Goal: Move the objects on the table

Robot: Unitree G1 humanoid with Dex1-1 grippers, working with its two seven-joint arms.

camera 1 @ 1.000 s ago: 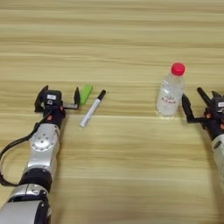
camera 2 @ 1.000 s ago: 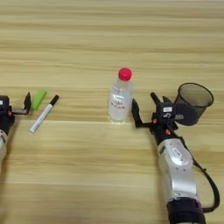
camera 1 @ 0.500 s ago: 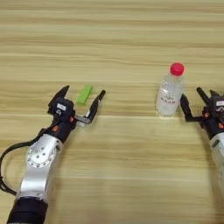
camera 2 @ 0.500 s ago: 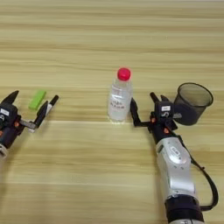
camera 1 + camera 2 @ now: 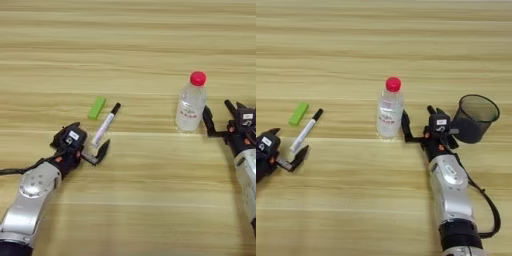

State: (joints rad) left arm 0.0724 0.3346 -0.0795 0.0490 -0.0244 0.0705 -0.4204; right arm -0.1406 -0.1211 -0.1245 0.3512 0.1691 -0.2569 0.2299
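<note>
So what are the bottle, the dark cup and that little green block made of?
The bottle looks like thin clear plastic, since the table grain shows through it, with a glossy red cap. The dark cup seems to be black wire mesh: its far wall shows through the near one. The green block is matte and opaque, perhaps plastic or foam; I can't say which.

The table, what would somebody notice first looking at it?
Probably the clear bottle with the red cap, upright mid-table, with the right pincer open just beside it and a dark cup behind that. At the left, the left pincer sits open around the white marker's near end, beside a green block.
</note>
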